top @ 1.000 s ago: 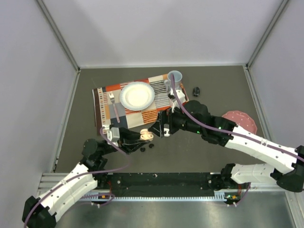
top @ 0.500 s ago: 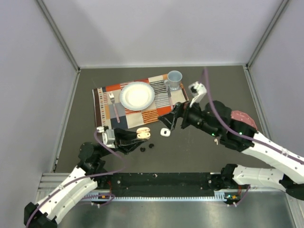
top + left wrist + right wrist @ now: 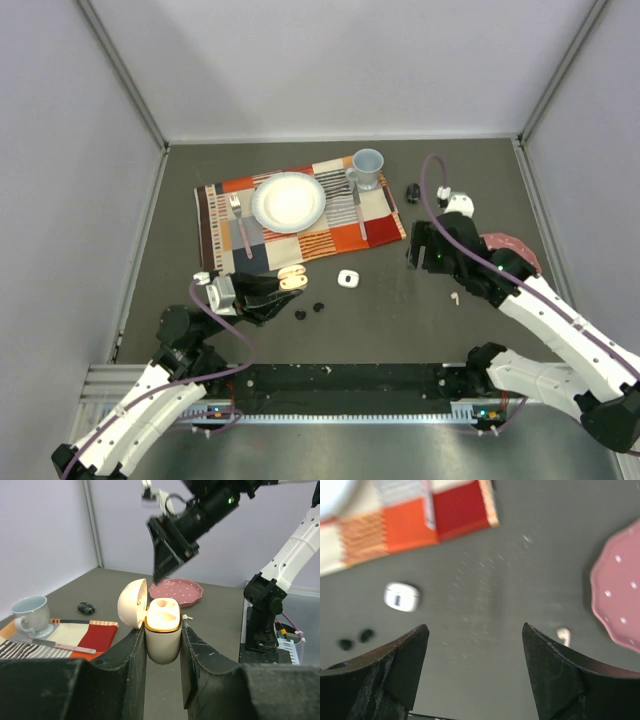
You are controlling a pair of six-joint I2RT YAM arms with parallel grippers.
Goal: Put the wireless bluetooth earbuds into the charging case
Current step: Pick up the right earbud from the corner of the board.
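Dark table [image 3: 380, 300], charging case [image 3: 163, 630] upright, mouth up, lid open, pinched by left hand [image 3: 162, 645], right hand [image 3: 475, 629] spread

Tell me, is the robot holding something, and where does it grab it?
The left fingers pinch the open charging case by the two sides of its bottom half. The right fingers are open and hold nothing.

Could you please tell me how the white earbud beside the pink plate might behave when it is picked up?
The earbud looks tiny beside the open jaws of the right gripper, so it is probably very light and easily flicked aside. Its smooth rounded shape on the bare table suggests it may slip or roll from a pinch.
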